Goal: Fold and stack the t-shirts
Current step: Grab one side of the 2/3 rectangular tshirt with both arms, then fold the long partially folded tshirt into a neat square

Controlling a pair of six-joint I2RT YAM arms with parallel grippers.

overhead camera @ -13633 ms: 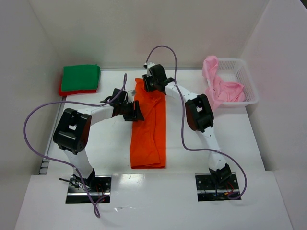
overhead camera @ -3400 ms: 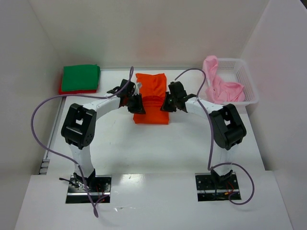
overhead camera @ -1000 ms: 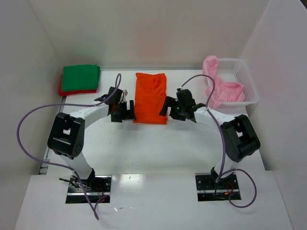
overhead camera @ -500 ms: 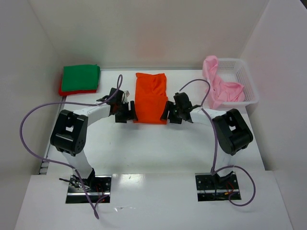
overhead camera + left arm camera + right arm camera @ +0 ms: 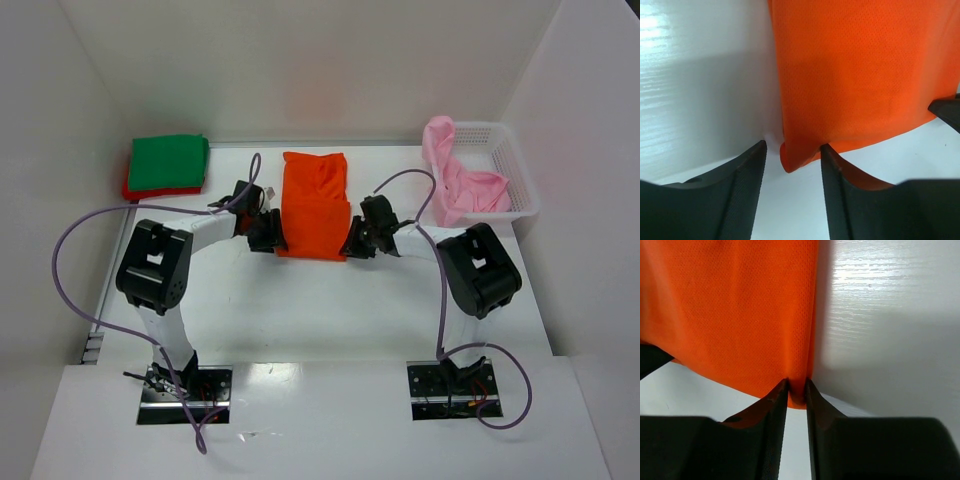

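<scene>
The orange t-shirt lies folded into a rectangle at the table's middle. My left gripper is at its near left corner. In the left wrist view the orange t-shirt has that corner between the fingers of the left gripper, which stands open, with a gap on the left side. My right gripper is at the near right corner. In the right wrist view the right gripper is shut on the corner of the orange t-shirt. A folded green t-shirt lies on a red t-shirt. A pink t-shirt is crumpled.
The white lattice basket holding the pink cloth stands at the back right, against the right wall. The green and red stack is at the back left corner. White walls enclose the table on three sides.
The right gripper moved to the orange t-shirt's near right corner and both grippers' jaws narrowed. The right one has pinched its corner. The cloth has not shifted.
</scene>
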